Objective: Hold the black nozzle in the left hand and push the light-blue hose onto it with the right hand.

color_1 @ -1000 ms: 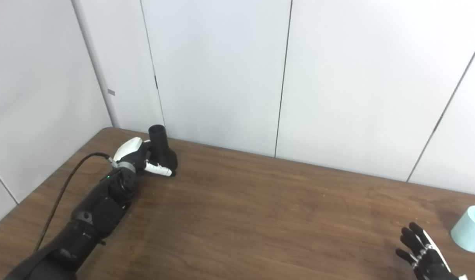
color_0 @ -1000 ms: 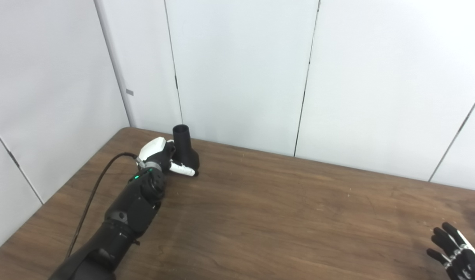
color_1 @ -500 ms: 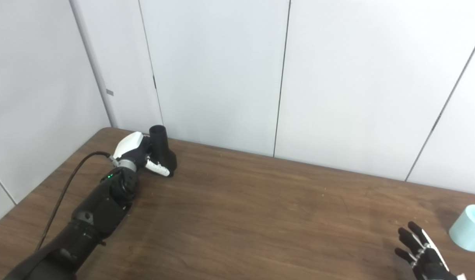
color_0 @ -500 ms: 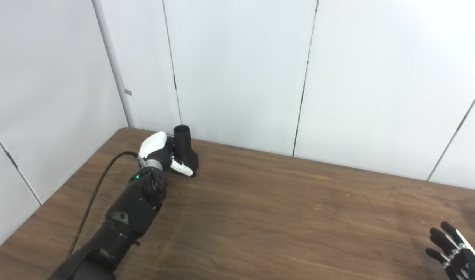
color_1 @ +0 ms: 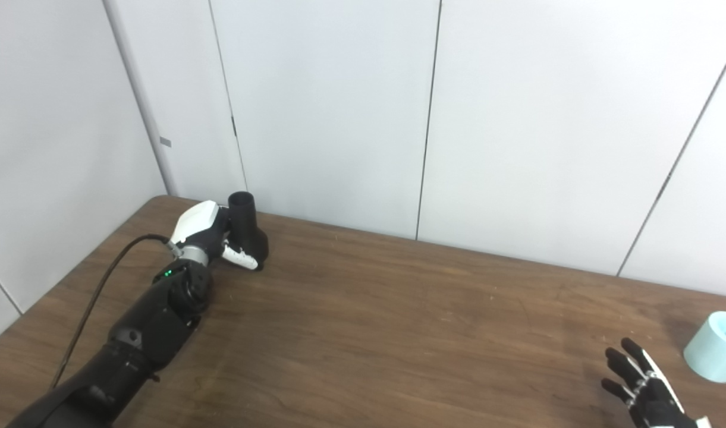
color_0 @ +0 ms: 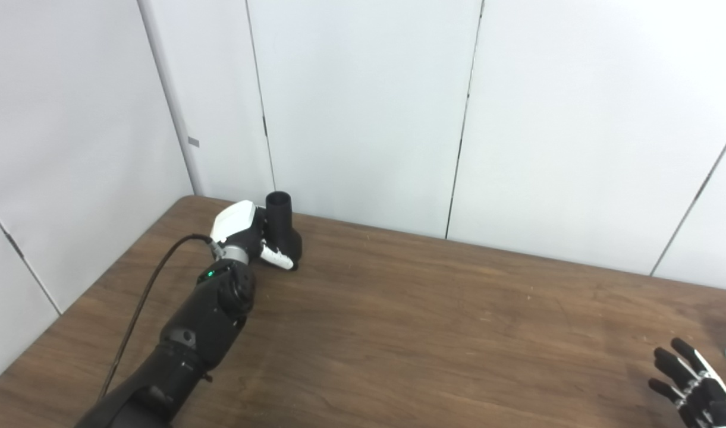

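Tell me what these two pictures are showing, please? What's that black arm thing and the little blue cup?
It's a robot with two arms. Both pictures come from cameras on its head, side by side, so they show the same brown table. The left hand, white and black, is wrapped around a black nozzle that stands upright at the table's far corner. A black cable runs along that arm. The right hand waits with its fingers spread, holding nothing. The blue "cup" is really a short light-blue hose, standing on the table just beyond that hand, not touched yet.
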`<act>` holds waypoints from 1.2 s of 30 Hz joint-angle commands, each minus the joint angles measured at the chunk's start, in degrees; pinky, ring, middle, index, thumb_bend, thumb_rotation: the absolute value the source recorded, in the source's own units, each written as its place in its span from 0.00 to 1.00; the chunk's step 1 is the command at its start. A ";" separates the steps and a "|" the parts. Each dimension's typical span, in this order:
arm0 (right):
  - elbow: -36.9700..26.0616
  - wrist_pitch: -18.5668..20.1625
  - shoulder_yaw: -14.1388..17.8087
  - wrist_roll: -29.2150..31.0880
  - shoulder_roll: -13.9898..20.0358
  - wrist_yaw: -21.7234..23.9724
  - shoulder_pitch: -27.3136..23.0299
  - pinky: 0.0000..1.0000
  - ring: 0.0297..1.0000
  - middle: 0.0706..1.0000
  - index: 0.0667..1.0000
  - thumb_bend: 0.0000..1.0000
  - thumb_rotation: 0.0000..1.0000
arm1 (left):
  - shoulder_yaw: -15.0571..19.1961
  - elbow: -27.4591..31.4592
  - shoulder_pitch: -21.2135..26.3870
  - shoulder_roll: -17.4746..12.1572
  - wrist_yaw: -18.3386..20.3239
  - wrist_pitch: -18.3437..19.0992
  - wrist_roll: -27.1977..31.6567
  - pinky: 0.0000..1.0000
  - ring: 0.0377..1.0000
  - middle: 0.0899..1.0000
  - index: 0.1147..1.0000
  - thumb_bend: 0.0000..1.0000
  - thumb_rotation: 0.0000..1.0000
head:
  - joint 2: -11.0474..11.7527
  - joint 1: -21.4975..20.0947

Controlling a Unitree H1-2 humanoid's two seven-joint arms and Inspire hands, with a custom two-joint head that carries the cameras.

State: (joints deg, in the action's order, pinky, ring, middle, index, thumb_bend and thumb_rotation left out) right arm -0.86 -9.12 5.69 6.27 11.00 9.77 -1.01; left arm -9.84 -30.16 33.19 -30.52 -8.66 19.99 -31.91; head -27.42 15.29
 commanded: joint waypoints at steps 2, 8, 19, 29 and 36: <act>1.62 -1.63 -0.83 -0.14 -1.62 -0.69 1.82 0.81 0.89 0.86 0.91 0.55 0.97 | 0.54 4.09 0.12 -0.13 -1.66 -0.29 -1.30 1.00 0.72 0.48 0.40 0.52 0.00 | -0.20 -0.08; 0.97 -1.10 -1.11 -0.91 -1.81 -1.49 1.85 0.82 0.88 0.82 0.91 0.53 0.98 | 1.27 10.68 -3.26 2.26 -2.00 -0.10 -1.01 1.00 0.71 0.47 0.41 0.52 0.00 | -0.55 -0.32; -0.23 -0.53 -1.71 -2.58 -1.48 -2.59 1.93 0.84 0.88 0.75 0.89 0.50 0.99 | -0.28 26.19 -10.35 4.71 0.80 -0.96 -3.63 1.00 0.73 0.46 0.40 0.52 0.00 | -1.54 -0.49; -2.20 1.93 -2.01 -2.55 -1.91 -3.00 2.10 0.83 0.88 0.72 0.82 0.53 0.99 | -0.80 35.97 -16.14 9.40 2.10 -2.22 -5.89 1.00 0.73 0.45 0.40 0.52 0.00 | -2.78 -2.92; -4.97 4.72 -2.81 -2.55 -2.71 -3.21 2.16 0.85 0.87 0.71 0.82 0.54 0.99 | -2.87 44.76 -23.54 12.49 5.48 -2.55 -7.09 1.00 0.73 0.46 0.40 0.52 0.00 | -4.15 -7.20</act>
State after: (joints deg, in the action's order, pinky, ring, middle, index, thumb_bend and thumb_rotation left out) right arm -4.93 -4.44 3.40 3.74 9.22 6.97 0.53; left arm -13.02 12.35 9.14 -17.26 -3.10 18.96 -37.83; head -31.55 8.09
